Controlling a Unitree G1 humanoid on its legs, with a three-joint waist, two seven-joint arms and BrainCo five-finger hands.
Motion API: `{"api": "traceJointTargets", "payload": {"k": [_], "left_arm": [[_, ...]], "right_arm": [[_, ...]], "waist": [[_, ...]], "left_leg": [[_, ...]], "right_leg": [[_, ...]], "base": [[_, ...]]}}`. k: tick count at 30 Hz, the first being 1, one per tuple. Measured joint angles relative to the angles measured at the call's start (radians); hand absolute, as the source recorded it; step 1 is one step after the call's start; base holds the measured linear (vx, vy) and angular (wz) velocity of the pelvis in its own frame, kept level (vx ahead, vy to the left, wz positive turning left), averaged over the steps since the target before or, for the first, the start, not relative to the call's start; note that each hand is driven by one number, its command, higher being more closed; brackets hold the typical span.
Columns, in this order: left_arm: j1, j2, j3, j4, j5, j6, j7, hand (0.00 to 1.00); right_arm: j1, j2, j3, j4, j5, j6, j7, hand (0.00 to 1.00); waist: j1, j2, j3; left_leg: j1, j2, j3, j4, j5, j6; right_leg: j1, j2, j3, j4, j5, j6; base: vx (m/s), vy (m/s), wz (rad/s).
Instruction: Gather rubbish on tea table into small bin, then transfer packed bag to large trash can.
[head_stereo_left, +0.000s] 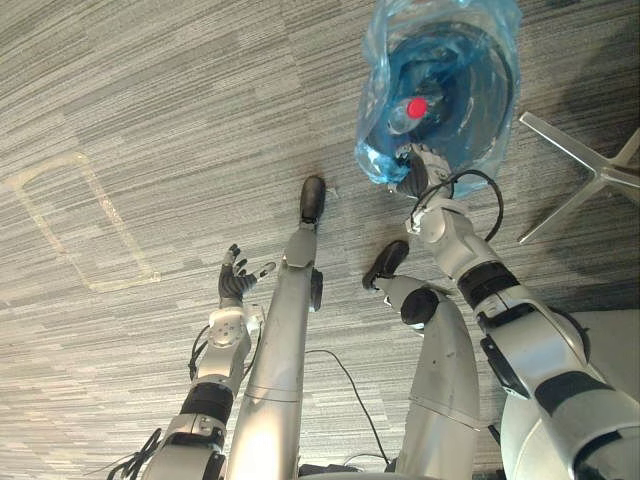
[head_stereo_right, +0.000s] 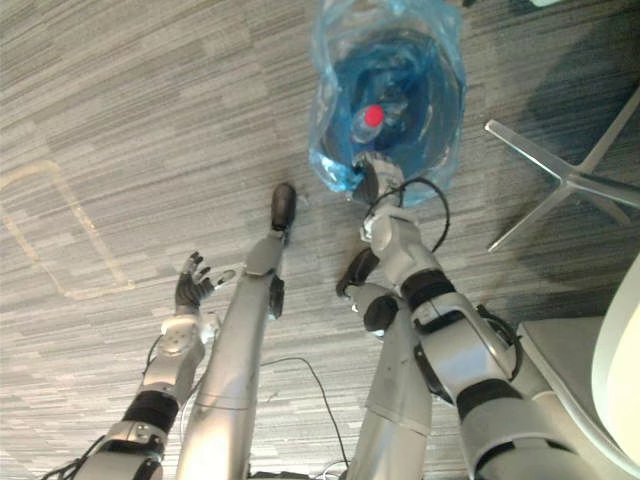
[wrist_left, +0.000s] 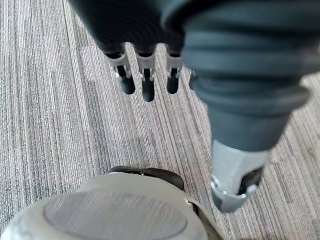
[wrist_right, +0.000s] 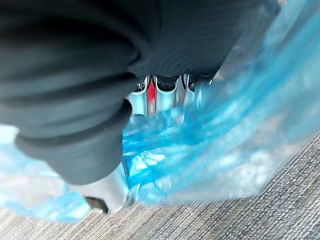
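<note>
Grey striped carpet (head_stereo_left: 120, 100) all round, and up at one o'clock the right robot hand (head_stereo_left: 420, 170) has its fingers curled into the rim of the blue bag (head_stereo_left: 470, 40), bottle (head_stereo_left: 417, 107) inside. Left robot hand (head_stereo_left: 237, 280), at seven o'clock, hangs spread and empty. Packing looks done; the large trash can remains.

A: Right hand (head_stereo_left: 418, 170)?
B: Clamped on the near edge of the blue bag (head_stereo_left: 470, 60). Mouth faces up, red-capped bottle (head_stereo_left: 410, 112) inside.
A: Left hand (head_stereo_left: 238, 280)?
B: Low over the grey carpet (head_stereo_left: 150, 120), fingers spread. Chair base (head_stereo_left: 590, 172) sits right of the bag.
</note>
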Motion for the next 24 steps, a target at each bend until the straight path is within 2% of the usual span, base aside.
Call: {"api": "traceJointTargets", "payload": {"k": [13,18,20,24], "left_arm": [[-0.004,0.001,0.006,0.021,0.012,0.006,0.0,0.0],[-0.001,0.001,0.021,0.039,0.042,0.026,-0.005,0.0],[-0.001,0.0,0.019,0.039,0.049,0.027,-0.008,0.0],[0.019,-0.017,-0.021,0.037,0.08,0.044,-0.013,0.0]], "right_arm": [[0.04,0.0,-0.039,-0.084,0.015,0.0,0.0,1.0],[0.135,0.001,-0.037,-0.224,0.03,0.001,-0.004,1.0],[0.164,0.0,-0.037,-0.26,0.03,0.0,-0.004,1.0],[0.3,0.001,-0.033,-0.393,0.03,0.0,0.002,1.0]], "waist": [[0.006,0.0,0.0],[0.006,0.0,-0.001],[0.004,0.0,-0.001],[-0.011,-0.001,-0.001]], "left_leg": [[0.015,0.012,0.0,0.015,0.004,0.001],[0.132,0.035,0.004,-0.021,0.006,-0.001],[0.165,0.036,0.005,-0.04,0.007,0.0],[0.314,0.041,0.008,-0.105,0.016,0.001]], "right_leg": [[0.021,0.012,0.001,0.001,0.001,-0.002],[0.139,0.038,-0.005,-0.053,0.018,-0.016],[0.168,0.042,-0.004,-0.071,0.024,-0.014],[0.321,0.058,-0.013,-0.151,0.047,-0.005]], "base": [[-0.05,0.02,-0.04],[-0.05,0.007,-0.14],[-0.04,0.01,-0.09],[-0.02,0.019,-0.06]]}}
